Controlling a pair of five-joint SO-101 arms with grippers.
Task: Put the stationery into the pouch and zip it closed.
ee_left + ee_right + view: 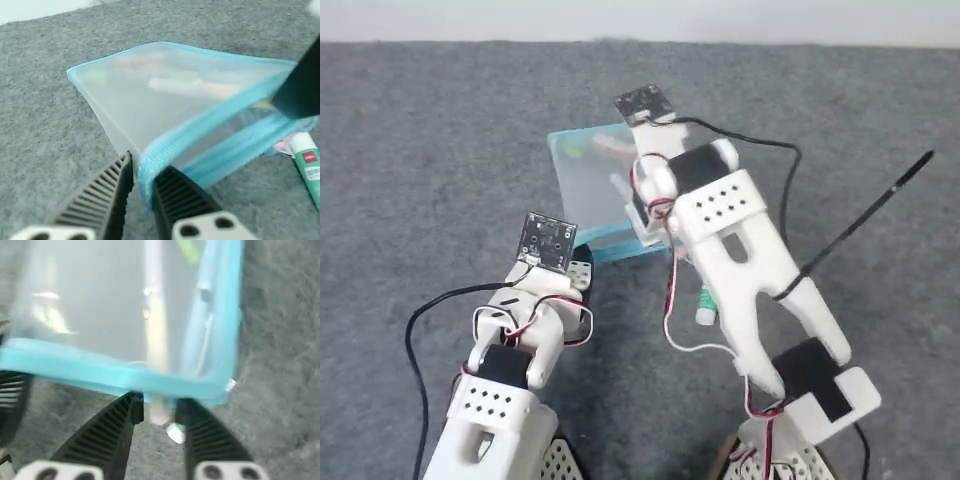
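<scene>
Risk notes. High view: pouch (590,185) stands tilted on table (420,150), right claw (650,228) at its near edge. Green tube (706,305) lies outside it; zip now and it's left out. Left wrist: left claw (142,187) clenched on pouch's blue corner; thin pinch, could slip. Right wrist: right claw at rim by pale stick (152,330); grip: cannot tell.
</scene>
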